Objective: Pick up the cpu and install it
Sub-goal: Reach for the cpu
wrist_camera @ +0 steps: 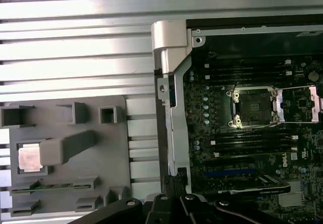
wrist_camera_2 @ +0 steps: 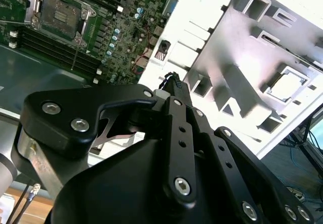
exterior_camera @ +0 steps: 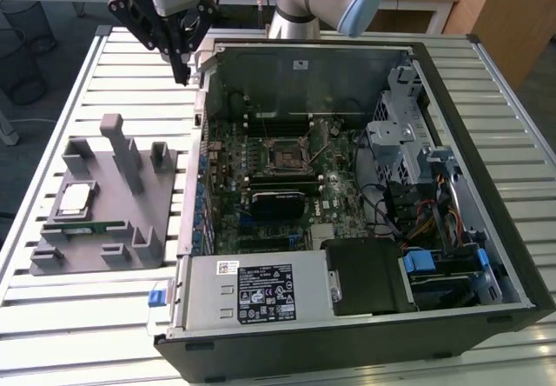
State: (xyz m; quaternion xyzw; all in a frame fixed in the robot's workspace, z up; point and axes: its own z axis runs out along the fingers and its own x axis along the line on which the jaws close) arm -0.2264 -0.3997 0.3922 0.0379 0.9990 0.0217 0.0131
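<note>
You have one arm with one black gripper (exterior_camera: pixel 182 73). Its two fingers are pressed together, and they hold nothing. The gripper hangs over the slatted metal table (exterior_camera: pixel 104 64), just beside the far corner of the one open black computer case (exterior_camera: pixel 304 77).

The one cpu (exterior_camera: pixel 74 199), a small flat silvery square chip, lies on the one grey plastic fixture (exterior_camera: pixel 130 173), well apart from your gripper. In the first wrist view the cpu (wrist_camera: pixel 29 159) lies flat in a square pocket.

One long green memory stick (exterior_camera: pixel 87 226) lies on the same fixture, near the cpu. Inside the case you see one green board (exterior_camera: pixel 228 199) with one square silver-framed socket (exterior_camera: pixel 284 154), and its dark middle shows.
</note>
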